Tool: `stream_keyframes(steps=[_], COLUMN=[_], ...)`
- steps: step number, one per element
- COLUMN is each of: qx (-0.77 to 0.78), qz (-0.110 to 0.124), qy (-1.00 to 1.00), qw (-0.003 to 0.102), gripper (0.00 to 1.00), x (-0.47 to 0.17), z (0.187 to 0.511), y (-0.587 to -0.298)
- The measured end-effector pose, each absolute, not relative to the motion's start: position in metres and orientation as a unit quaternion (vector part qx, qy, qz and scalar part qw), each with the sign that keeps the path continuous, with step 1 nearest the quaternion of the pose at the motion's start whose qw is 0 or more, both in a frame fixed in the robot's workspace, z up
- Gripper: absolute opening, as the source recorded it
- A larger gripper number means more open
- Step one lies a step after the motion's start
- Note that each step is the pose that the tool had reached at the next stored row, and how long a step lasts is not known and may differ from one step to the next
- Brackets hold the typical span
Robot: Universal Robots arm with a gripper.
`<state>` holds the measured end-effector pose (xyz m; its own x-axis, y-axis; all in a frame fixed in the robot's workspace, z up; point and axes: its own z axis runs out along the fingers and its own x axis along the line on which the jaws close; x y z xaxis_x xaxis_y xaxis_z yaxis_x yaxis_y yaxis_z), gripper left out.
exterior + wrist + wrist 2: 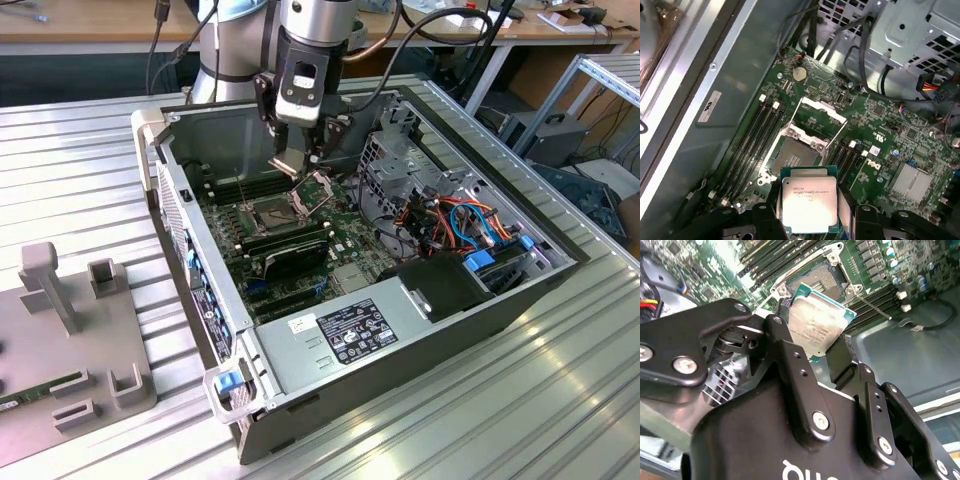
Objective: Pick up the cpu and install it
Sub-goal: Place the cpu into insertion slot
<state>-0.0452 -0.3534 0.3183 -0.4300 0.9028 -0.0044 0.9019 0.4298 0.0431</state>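
Note:
My gripper (pixel 293 158) hangs inside the open computer case (pixel 300 330), shut on the cpu (pixel 285 166). The cpu (pixel 809 200) is a small square chip with a dull silver top and a green edge. Two black fingers (pixel 846 212) clamp it on opposite sides. It hovers just above the motherboard (pixel 880 125), near the dark square socket (pixel 792 157). The socket's shiny metal frame (pixel 822 107) stands hinged open. In the second wrist view the cpu (pixel 815 322) is tilted between the fingers (pixel 785 347), and the socket (pixel 820 277) lies beyond it.
Long memory slots (pixel 752 140) flank the socket on both sides. A metal drive cage (pixel 400 150), coloured cables (pixel 455 215) and the power supply (pixel 350 335) fill the case toward the exterior view's right. A grey fixture tray (pixel 70 330) sits at the exterior view's left.

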Motion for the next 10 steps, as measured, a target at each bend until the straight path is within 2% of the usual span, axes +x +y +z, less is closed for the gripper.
stream_keyframes(steps=[10], qx=[0.657], qz=[0.015], qy=[0.753], qw=[0.016], gripper=[0.55], x=[-0.0452], z=[0.3113], y=[-0.3534])
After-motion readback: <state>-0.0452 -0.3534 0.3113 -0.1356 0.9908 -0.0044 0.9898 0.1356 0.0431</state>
